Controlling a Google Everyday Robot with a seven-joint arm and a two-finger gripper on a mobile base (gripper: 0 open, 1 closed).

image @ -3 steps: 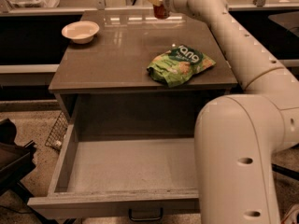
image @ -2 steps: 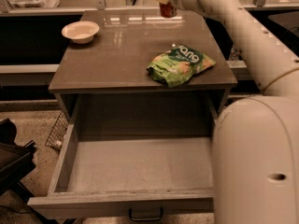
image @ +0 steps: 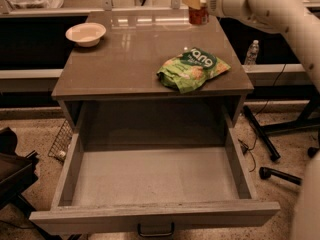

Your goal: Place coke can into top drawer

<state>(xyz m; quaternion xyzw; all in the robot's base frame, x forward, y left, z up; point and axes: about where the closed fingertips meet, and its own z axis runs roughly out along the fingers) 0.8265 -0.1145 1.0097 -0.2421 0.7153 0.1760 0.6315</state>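
Observation:
The coke can (image: 199,15) is red and sits in my gripper (image: 198,1) right of centre over the back of the grey cabinet top (image: 130,59), well above the surface. The gripper is shut on the can's middle, and the picture's top edge cuts off its top. The white arm reaches in from the upper right. The top drawer (image: 150,215) is pulled wide open toward the camera and holds nothing; its dark handle (image: 156,230) shows at the bottom edge.
A green chip bag (image: 192,69) lies on the right front of the cabinet top. A white bowl (image: 86,34) stands at the back left. A clear water bottle (image: 253,51) stands beyond the cabinet's right side. A dark chair (image: 10,171) and wire basket (image: 62,139) are on the left.
The gripper has carried the coke can to the right along the back of the cabinet top. The large arm segment has swung out of the right foreground, uncovering the drawer's right side.

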